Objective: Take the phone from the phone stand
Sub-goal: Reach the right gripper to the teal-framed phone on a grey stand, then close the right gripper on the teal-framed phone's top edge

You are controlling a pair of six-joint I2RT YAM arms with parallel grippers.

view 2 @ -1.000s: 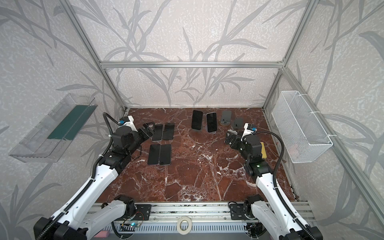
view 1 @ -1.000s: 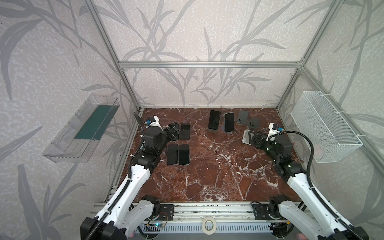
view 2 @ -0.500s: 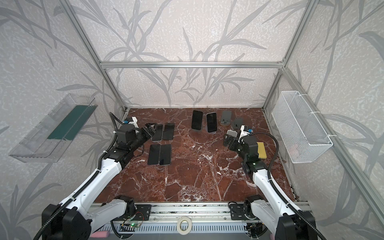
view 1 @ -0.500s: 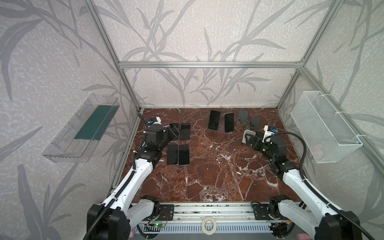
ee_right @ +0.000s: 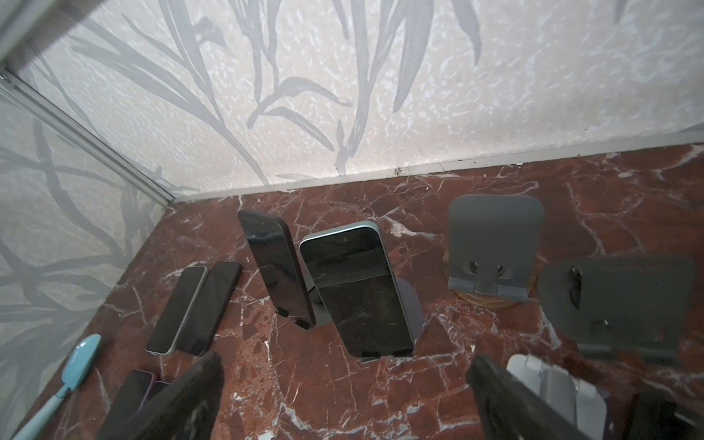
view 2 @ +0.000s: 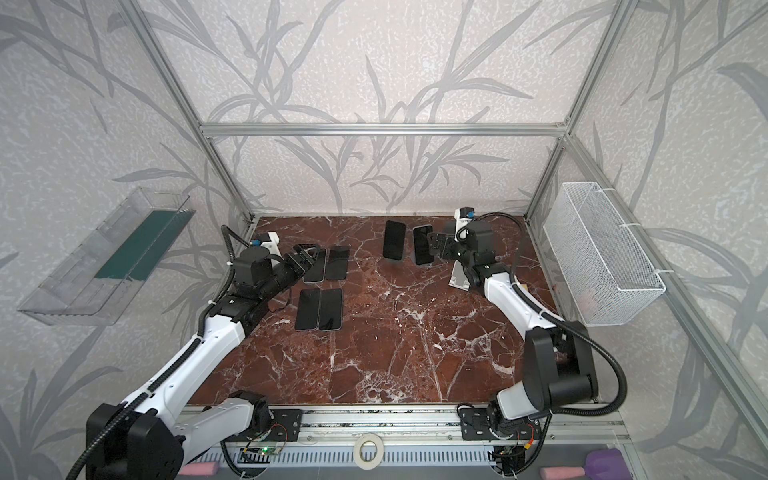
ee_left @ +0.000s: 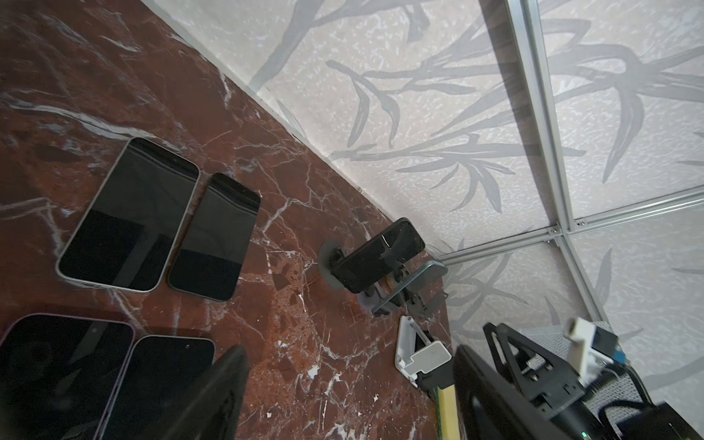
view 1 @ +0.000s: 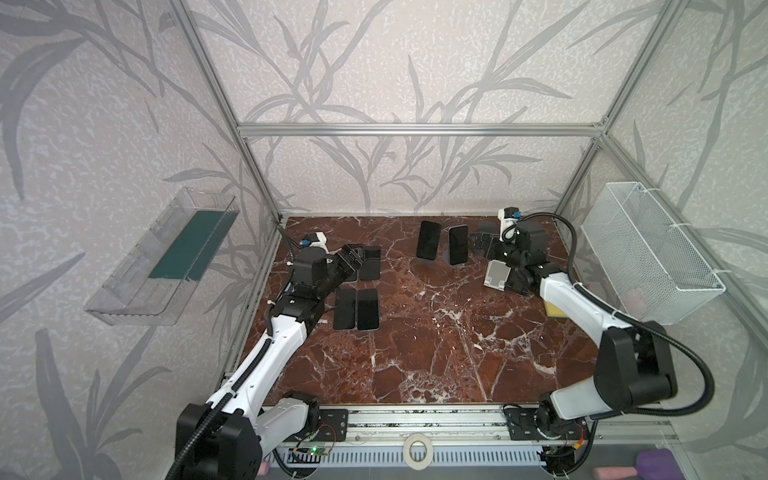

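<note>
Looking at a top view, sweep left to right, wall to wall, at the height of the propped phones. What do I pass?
clear plastic wall tray with green liner → left gripper → black propped-up phone → blue-edged propped-up phone → right gripper → white wire basket

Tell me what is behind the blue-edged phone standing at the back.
A round grey stand base shows behind the blue-edged phone, and a small lip shows at its bottom edge. The phone covers the stand's backrest.
</note>
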